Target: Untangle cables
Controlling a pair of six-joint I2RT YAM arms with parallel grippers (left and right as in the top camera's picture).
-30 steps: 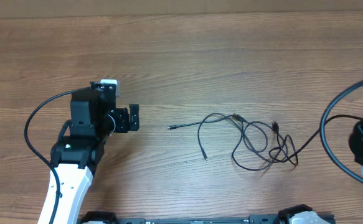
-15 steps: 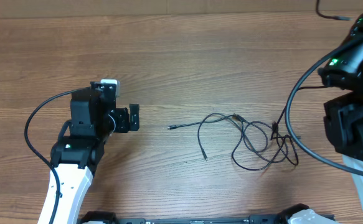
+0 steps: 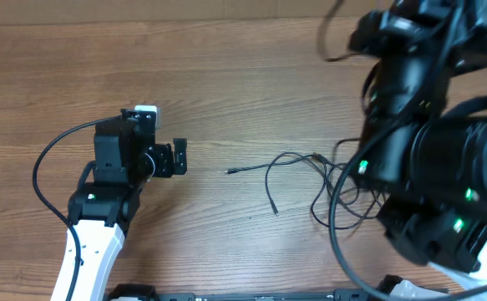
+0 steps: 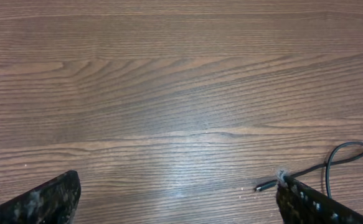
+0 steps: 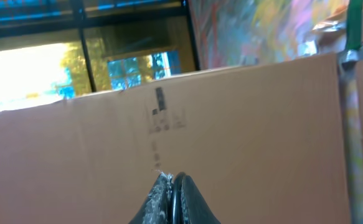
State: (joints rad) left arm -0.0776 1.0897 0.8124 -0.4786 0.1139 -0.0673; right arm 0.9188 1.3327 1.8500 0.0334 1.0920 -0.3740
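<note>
Thin, glossy black cables lie in loose loops on the wood-grain tabletop, near and ahead of the left gripper, whose fingers are spread wide. The right gripper, pinched together, faces a flat brown cardboard wall.

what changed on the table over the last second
The right arm swung in from the right edge. It now looks blurred and covers the right part of the cables. The right gripper is shut on a thin black cable and faces a cardboard wall. Nothing was grasped or released. The left arm, the open left gripper and the other visible cable strands stayed put.
</note>
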